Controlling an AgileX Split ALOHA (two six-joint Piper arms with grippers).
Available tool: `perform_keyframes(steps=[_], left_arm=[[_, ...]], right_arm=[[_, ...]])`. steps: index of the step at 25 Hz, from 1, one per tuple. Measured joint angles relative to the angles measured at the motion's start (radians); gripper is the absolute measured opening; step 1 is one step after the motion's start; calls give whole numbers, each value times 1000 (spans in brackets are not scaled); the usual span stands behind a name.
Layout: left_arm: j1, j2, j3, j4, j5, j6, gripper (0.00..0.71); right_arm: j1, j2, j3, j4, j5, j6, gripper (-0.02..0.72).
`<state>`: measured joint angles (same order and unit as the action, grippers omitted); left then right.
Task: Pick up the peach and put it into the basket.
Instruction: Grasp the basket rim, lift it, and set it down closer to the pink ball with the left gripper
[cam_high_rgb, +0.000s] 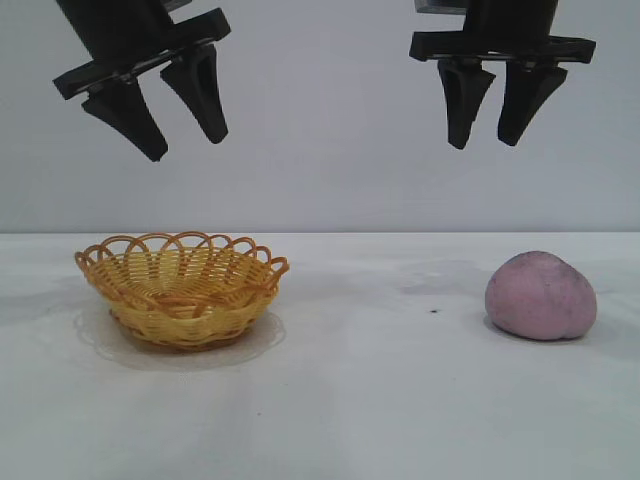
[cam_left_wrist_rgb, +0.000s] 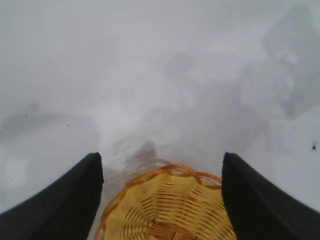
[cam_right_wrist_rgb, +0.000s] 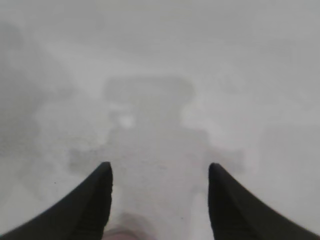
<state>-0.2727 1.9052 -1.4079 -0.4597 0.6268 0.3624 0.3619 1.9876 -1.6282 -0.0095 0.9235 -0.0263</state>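
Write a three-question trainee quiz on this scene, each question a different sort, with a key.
1. True or false: the peach already lies inside the basket.
2. Which gripper hangs nearer above the peach? A. left gripper B. right gripper
3. Fill in: both grippers hang above the table with fingers ____ and holding nothing.

Key:
1. False. The peach sits on the table at the exterior view's right, apart from the basket at the left.
2. B. The left gripper hangs above the basket.
3. Open.
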Motion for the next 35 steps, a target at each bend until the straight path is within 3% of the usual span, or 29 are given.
perform_keyframes(steps=[23, 35], left_arm=[[0, 0, 0, 8, 8, 0, 499], [0, 0, -2, 308, 149, 39, 499]], right_arm=[[0, 0, -7, 0, 2, 8, 419], [0, 0, -7, 0, 2, 9, 419]])
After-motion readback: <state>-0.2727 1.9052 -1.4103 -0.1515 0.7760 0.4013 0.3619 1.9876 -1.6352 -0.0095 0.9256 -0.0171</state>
